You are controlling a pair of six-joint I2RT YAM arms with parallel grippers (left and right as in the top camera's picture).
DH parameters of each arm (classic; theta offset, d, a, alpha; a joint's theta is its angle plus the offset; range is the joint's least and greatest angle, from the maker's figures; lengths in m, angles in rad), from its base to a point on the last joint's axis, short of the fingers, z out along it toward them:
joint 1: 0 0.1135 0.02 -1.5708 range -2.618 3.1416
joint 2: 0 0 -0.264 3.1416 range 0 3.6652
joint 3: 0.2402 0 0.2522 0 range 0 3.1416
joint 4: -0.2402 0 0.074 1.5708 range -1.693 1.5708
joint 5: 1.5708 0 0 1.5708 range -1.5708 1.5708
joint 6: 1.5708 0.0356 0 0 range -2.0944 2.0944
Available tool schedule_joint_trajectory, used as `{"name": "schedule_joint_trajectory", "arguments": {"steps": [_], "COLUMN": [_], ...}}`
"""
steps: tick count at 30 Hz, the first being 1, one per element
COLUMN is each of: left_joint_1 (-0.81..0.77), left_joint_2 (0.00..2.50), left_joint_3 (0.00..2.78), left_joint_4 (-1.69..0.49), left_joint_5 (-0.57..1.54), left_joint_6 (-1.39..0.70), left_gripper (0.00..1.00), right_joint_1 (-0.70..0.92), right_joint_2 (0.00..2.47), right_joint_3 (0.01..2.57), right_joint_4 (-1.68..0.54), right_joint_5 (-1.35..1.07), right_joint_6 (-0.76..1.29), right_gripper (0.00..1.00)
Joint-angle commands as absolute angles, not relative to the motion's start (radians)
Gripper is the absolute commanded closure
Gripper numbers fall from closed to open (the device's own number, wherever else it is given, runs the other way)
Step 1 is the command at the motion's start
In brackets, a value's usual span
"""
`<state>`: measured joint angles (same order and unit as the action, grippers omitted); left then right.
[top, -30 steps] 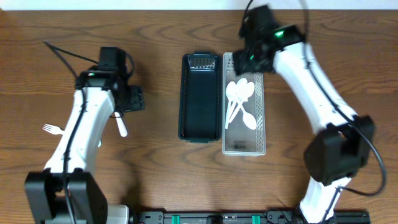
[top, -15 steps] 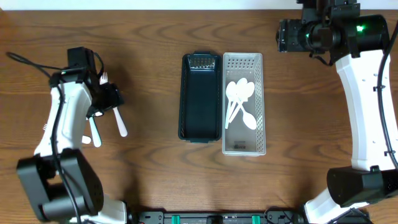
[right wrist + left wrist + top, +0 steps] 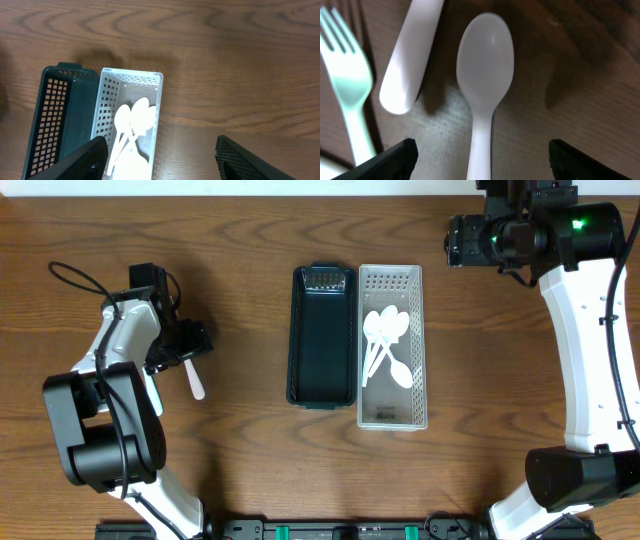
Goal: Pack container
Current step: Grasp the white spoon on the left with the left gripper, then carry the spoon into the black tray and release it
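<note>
A white slatted basket (image 3: 418, 330) holds several white spoons (image 3: 385, 340); it also shows in the right wrist view (image 3: 131, 80). A dark green basket (image 3: 322, 340) stands against its left side. My left gripper (image 3: 480, 162) is open low over the table at the left, its jaws on either side of the handle of a white spoon (image 3: 485, 55). A second white handle (image 3: 412, 55) and a pale fork (image 3: 347, 85) lie beside the spoon. My right gripper (image 3: 162, 155) is open and empty, high above the table to the right of the baskets.
In the overhead view one white utensil handle (image 3: 195, 380) sticks out below the left gripper (image 3: 185, 345). The right arm (image 3: 590, 330) runs along the right side. The table's far edge is near the top.
The right arm rose from over the white basket to the far right and now holds still. The left gripper swung left and came down low over the loose utensils.
</note>
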<state>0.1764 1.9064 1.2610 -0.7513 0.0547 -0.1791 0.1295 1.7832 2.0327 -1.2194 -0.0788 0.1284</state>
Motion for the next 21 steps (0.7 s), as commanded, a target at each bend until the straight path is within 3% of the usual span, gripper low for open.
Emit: {"name": "schedule_joint_trajectory", "arguments": {"steps": [1,13,15,19,21], "left_joint_1": [0.178,0.178,0.178,0.178,0.178], "left_joint_2": [1.939,2.029,2.030,2.030,2.030], "left_joint_3": [1.274,1.274,1.274,1.274,1.274], "left_joint_4": [-0.748,-0.724,-0.719,-0.712,-0.712], "left_joint_5": [0.068,0.068,0.067,0.068,0.068], "left_joint_6": [-0.150,-0.150,-0.150,-0.151,-0.151], "left_gripper": [0.13,0.14,0.21,0.50,0.54], "right_joint_1": [0.125,0.125,0.125,0.125,0.125], "right_joint_2": [1.790,1.790,1.790,1.790,1.790], "right_joint_3": [2.032,2.032,2.032,2.032,2.032], "right_joint_4": [-1.224,-1.236,-1.241,-1.245,-1.246], "right_joint_5": [-0.079,-0.079,-0.079,-0.079,-0.079], "right_joint_6": [0.118,0.118,0.118,0.118,0.118], "right_gripper": [0.28,0.28,0.28,0.29,0.29]}}
